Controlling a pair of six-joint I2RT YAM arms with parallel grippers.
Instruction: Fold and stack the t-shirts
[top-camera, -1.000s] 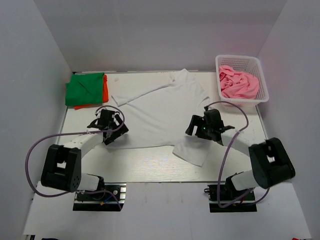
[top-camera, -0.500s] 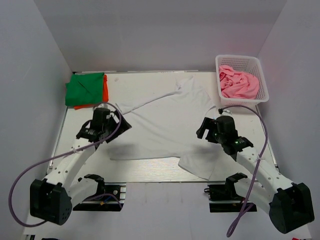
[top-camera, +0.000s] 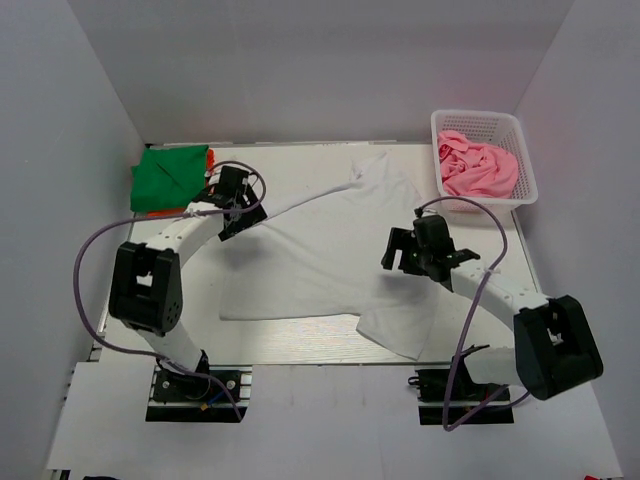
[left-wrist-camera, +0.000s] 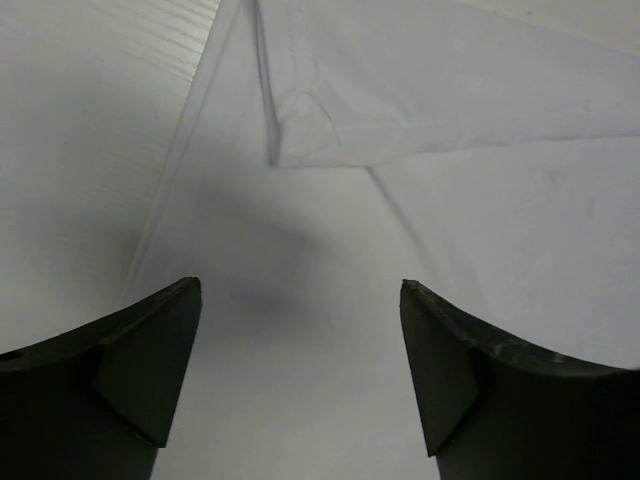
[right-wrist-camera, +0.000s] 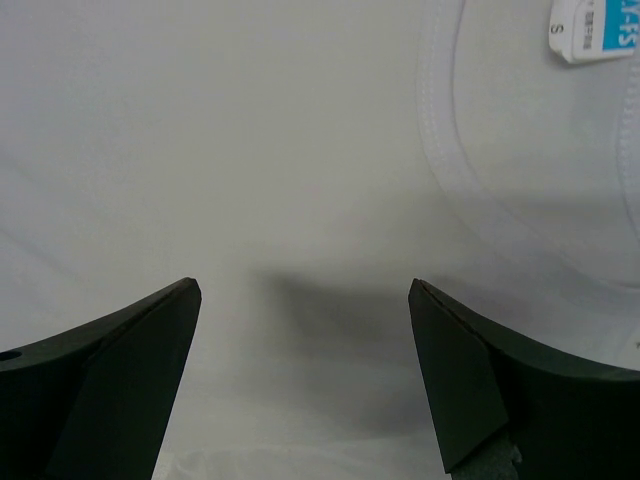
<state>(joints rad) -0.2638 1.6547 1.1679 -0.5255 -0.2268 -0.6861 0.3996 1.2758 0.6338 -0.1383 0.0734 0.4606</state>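
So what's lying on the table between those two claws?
Only the white t-shirt, spread out between the left gripper and the right gripper, as the top view shows.

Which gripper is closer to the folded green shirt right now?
Left. The left gripper sits just right of the green t-shirt; the right gripper is far off, over the white t-shirt.

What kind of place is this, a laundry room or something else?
Most likely a robot test cell, not a home: two robot arms bolted to a table, plain white walls boxing it in, and a white t-shirt spread out for practice.
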